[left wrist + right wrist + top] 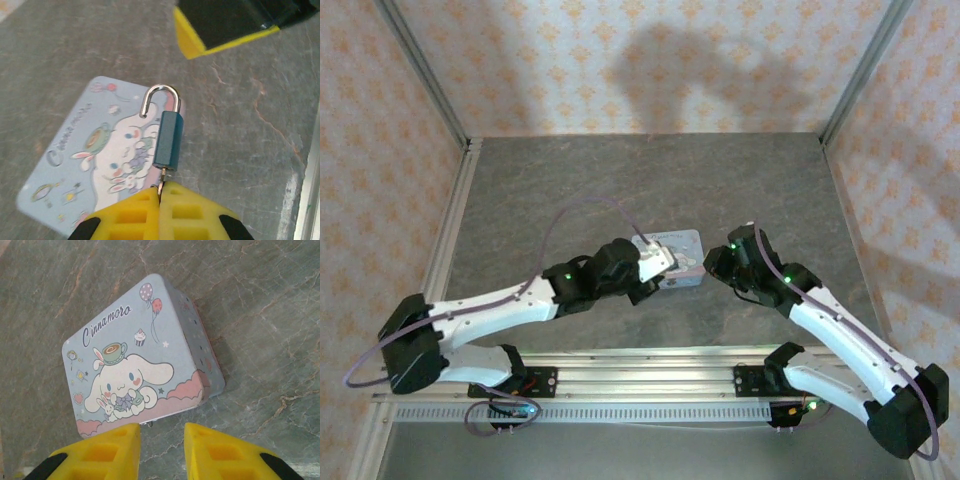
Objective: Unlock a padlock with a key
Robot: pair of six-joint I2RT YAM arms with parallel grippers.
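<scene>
Dark-blue padlock [168, 140] is hung from the key [162, 176], which is pinched in the fully closed left gripper [160, 189] over the tin [75, 170], toward the surface's near edge; its shackle looks sprung, so unlocking is judged done. Next, the body could be steadied by the right gripper [161, 435], parted and empty

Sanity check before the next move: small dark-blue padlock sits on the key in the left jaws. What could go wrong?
1. The small dark-blue padlock is carried only by the thin metal key pinched in the shut left jaws; it could slide off and drop onto the pale-blue cartoon tin.
2. Right jaws are open, so twisting the key may just spin the lock.
</scene>
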